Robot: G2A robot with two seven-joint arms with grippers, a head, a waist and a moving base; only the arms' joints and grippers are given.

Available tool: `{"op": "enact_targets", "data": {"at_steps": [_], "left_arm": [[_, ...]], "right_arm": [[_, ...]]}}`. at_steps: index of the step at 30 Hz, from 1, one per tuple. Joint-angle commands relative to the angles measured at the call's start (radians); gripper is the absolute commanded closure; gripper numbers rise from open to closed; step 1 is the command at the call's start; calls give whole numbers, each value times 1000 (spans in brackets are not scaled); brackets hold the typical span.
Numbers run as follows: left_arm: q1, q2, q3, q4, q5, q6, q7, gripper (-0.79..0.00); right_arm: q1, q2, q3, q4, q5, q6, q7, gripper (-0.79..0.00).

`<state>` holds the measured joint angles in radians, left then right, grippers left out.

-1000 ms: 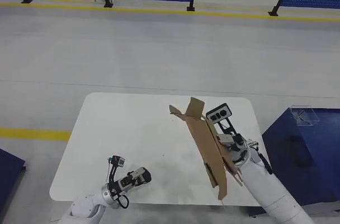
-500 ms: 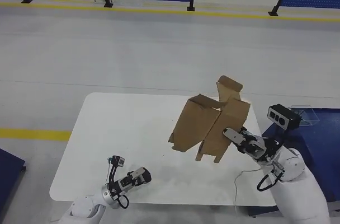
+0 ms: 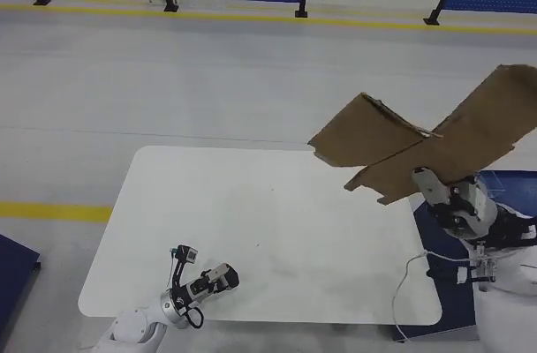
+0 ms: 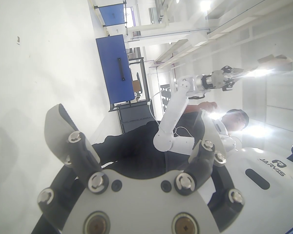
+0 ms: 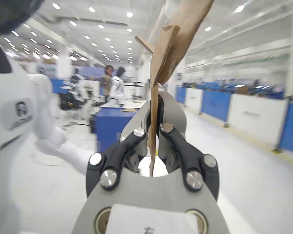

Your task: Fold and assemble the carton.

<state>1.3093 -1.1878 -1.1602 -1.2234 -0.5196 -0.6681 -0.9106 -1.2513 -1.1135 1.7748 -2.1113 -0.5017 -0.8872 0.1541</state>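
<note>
At the near edge of the tabletop (image 3: 251, 221), the left gripper (image 3: 223, 279) sits low over the surface, its fingers (image 4: 61, 122) spread wide apart with nothing between them. Farther out, past the tabletop's right edge, the right gripper (image 3: 425, 179) is raised well above the surface, its fingers (image 5: 173, 115) clamped on a lower edge of the carton (image 3: 436, 137). The carton is a flattened brown cardboard sheet held tilted in the air. Its flaps fan out above the tabletop's far right corner, clear of everything but the fingers. A blue cabinet (image 4: 114, 69) stands beside the tabletop on that side.
</note>
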Motion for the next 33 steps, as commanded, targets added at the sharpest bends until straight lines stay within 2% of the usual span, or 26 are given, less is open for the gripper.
{"op": "enact_targets", "data": {"at_steps": [1,3,5,8,11,17,21,23,25,30,33], "left_arm": [[0,0,0,0,0,0,0,-785],[0,0,0,0,0,0,0,-785],[0,0,0,0,0,0,0,-785],[0,0,0,0,0,0,0,-785],[0,0,0,0,0,0,0,-785],[0,0,0,0,0,0,0,-785],[0,0,0,0,0,0,0,-785],[0,0,0,0,0,0,0,-785],[0,0,0,0,0,0,0,-785],[0,0,0,0,0,0,0,-785],[0,0,0,0,0,0,0,-785]], "right_arm": [[-50,-13,-50,-48,-905,163,-406,0],[-91,-13,-88,-39,-1230,341,-678,0],[-136,-9,-117,-11,-1485,543,-915,0],[-166,-4,-115,-4,-1696,748,-1051,0],[-193,1,-111,-15,-1852,878,-1113,0],[-209,11,-94,-64,-2125,1036,-1113,0],[-229,13,-100,-96,-2201,1098,-1099,0],[-237,14,-102,-114,-2170,1084,-1092,0],[-248,14,-107,-120,-2059,1011,-1080,0],[-235,13,-105,-100,-1395,526,-1031,0],[-220,14,-103,-43,-999,250,-900,0]]}}
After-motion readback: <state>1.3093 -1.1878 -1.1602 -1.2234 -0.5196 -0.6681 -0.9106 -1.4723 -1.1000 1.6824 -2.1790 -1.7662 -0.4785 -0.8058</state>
